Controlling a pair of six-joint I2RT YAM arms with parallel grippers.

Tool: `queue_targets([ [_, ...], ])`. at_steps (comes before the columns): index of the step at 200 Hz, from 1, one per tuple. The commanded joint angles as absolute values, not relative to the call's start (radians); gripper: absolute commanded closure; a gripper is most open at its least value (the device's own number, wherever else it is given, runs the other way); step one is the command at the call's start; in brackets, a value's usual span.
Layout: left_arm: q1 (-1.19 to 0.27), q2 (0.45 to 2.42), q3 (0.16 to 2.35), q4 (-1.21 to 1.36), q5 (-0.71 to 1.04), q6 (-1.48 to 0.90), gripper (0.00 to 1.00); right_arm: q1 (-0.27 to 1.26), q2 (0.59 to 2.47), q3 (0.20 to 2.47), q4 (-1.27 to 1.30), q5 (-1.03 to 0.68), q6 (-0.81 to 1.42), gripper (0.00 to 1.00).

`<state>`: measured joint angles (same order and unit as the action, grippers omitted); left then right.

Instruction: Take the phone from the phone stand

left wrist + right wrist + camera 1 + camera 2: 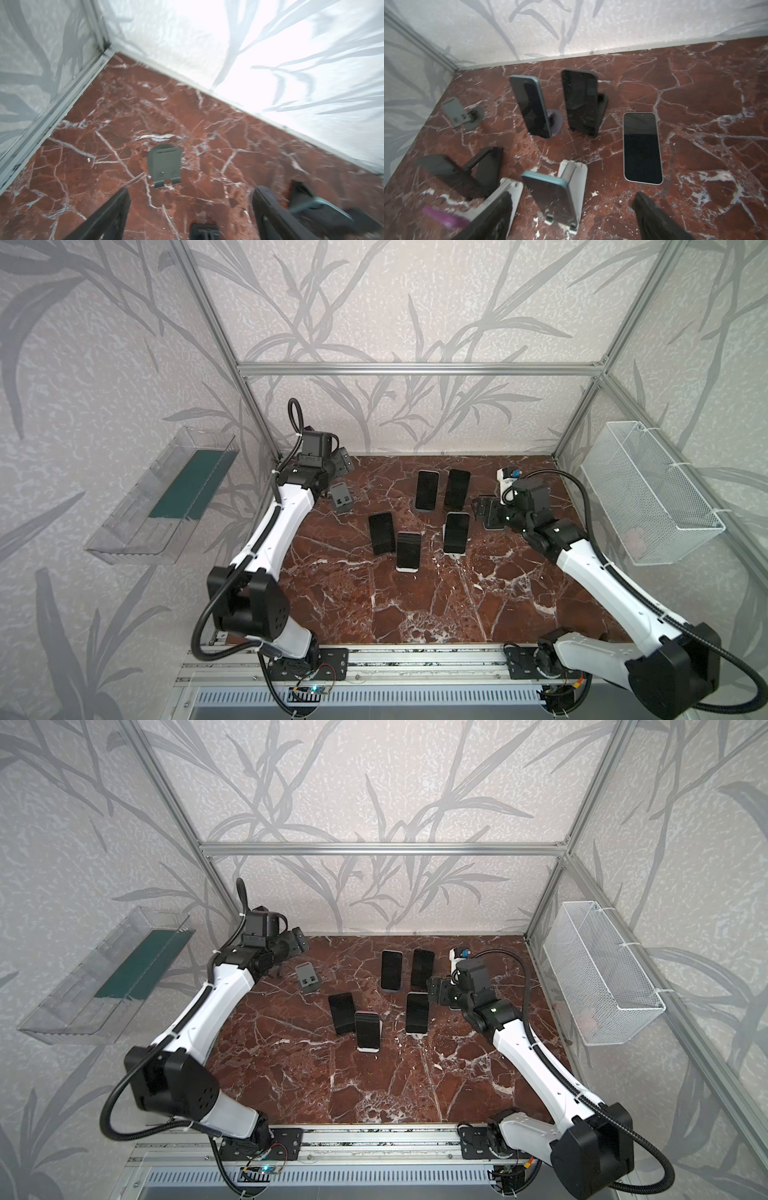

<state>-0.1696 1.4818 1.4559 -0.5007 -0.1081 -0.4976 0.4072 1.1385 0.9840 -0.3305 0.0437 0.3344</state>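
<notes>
Top views, stock on stands: you have five propped phones (427, 490) mid-bench (415, 605), each leaning on its own stand.
Top views, bare stand: one grey empty stand (343, 499) sits just beside your left tool (343, 462), at the back left.
Top views, right side: your right tool (478, 508) hangs just beside the front-right phone (456, 533).
Top views, surroundings: a clear bin (137, 531) on the left wall and a wire basket (648, 497) on the right wall, both well apart from the phones.
Left wrist, tool: fingers spread wide, nothing between them, with the empty stand ahead.
Left wrist, doubtful item: a blurred slab (320, 207), dark with a pale edge, lies beside one finger. It is probably a phone, but you cannot tell whether it rests on the bench.
Right wrist, tool: fingers apart, gripping nothing.
Right wrist, removed item: one flat phone (642, 147) lies screen up on the bench, off every stand.
Progress, judged: one stand emptied and at least one phone down; five remain.
Obstruction, judged: the stands crowd together. The front-left pair (343, 1013) stand just beside each other, so a reach for one risks tipping its neighbour.
</notes>
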Motion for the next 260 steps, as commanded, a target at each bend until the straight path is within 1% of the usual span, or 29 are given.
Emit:
queue_targets([
  [1, -0.215, 1.393, 1.404, -0.446, -0.102, -0.496, 0.07, 0.411, 1.084, 0.997, -0.396, 0.15, 0.32, 0.09],
  [20, -0.241, 1.299, 1.317, -0.366, -0.063, -0.516, 0.08, 0.421, 1.065, 0.982, -0.419, 0.189, 0.33, 0.1],
  [51, -0.258, 1.149, 1.062, -0.048, 0.035, -0.588, 0.08, 0.453, 1.05, 0.983, -0.486, 0.265, 0.335, 0.12],
  [66, -0.262, 1.117, 0.965, 0.059, 0.053, -0.62, 0.08, 0.476, 1.049, 0.985, -0.513, 0.299, 0.324, 0.13],
  [79, -0.262, 1.106, 0.909, 0.115, 0.071, -0.681, 0.08, 0.501, 1.04, 0.973, -0.504, 0.303, 0.298, 0.17],
  [92, -0.262, 1.105, 0.873, 0.183, 0.118, -0.726, 0.08, 0.537, 1.034, 0.957, -0.49, 0.35, 0.302, 0.18],
  [108, -0.264, 1.119, 0.855, 0.234, 0.165, -0.771, 0.08, 0.571, 1.047, 0.962, -0.489, 0.384, 0.345, 0.18],
  [128, -0.264, 1.136, 0.861, 0.205, 0.165, -0.798, 0.08, 0.608, 1.092, 0.996, -0.517, 0.389, 0.412, 0.17],
  [144, -0.264, 1.146, 0.853, 0.204, 0.164, -0.837, 0.08, 0.652, 1.116, 1.007, -0.506, 0.425, 0.437, 0.15],
  [163, -0.264, 1.156, 0.847, 0.22, 0.187, -0.869, 0.08, 0.695, 1.121, 0.997, -0.469, 0.471, 0.482, 0.11],
  [187, -0.266, 1.165, 0.847, 0.233, 0.218, -0.901, 0.09, 0.722, 1.128, 0.971, -0.42, 0.466, 0.547, 0.08],
  [195, -0.265, 1.169, 0.846, 0.239, 0.229, -0.912, 0.09, 0.729, 1.139, 0.968, -0.414, 0.467, 0.567, 0.0],
  [226, -0.267, 1.184, 0.846, 0.26, 0.267, -0.95, 0.1, 0.742, 1.207, 0.963, -0.386, 0.467, 0.615, 0.01],
  [260, -0.281, 1.195, 0.858, 0.271, 0.301, -0.944, 0.11, 0.74, 1.312, 1.027, -0.384, 0.46, 0.575, 0.01],
])
